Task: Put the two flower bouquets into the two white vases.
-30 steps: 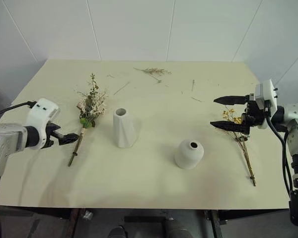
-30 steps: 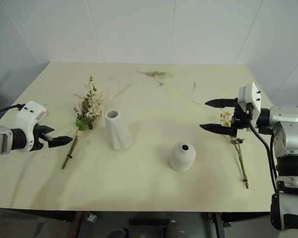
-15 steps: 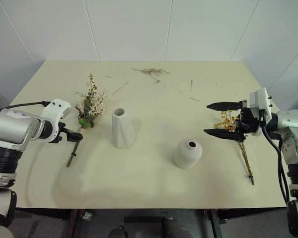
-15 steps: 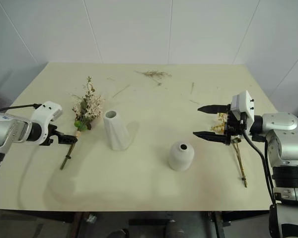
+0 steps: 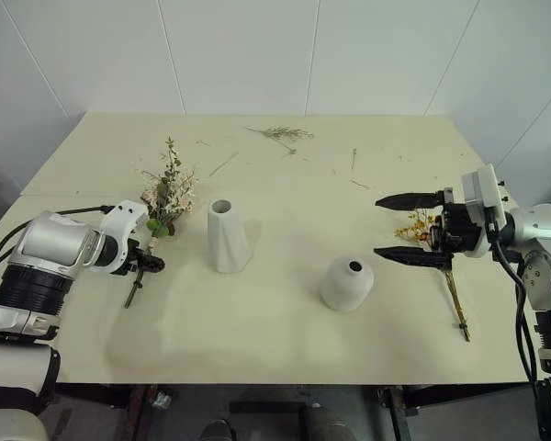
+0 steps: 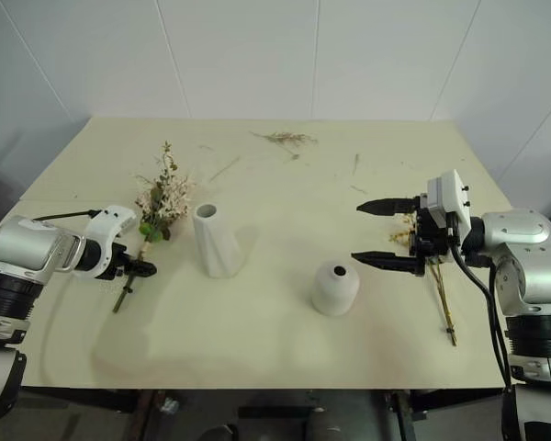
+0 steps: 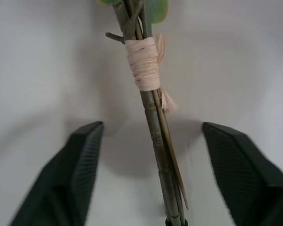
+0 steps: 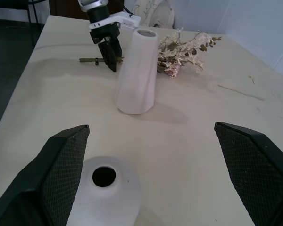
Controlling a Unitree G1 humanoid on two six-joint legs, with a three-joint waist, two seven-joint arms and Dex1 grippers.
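Matte white squat dome vase (image 5: 348, 283) and tall twisted white vase (image 5: 228, 236) empty on worktop (image 5: 275, 340) | left hand (image 7: 151, 155) open, straddling bushy pink-and-white bouquet (image 5: 165, 197) stems | right hand (image 5: 410, 227) wide open, above slim yellow bouquet (image 5: 438, 257) | next: close, lift.

The scene was brightly and evenly lit from overhead, with no glare on the matte cream table (image 5: 285, 349). Shadows were soft and faint: the tall white vase (image 5: 227, 236) threw a pale one to its right, and the squat vase (image 5: 348, 284) a faint one close at its base. In the left wrist view the two near fingers (image 7: 75, 179) were blurred and out of focus, while the raffia-bound stems (image 7: 153, 117) stayed fairly sharp over a diffuse grey shadow. In the right wrist view the fingers (image 8: 61, 165) looked fairly sharp.
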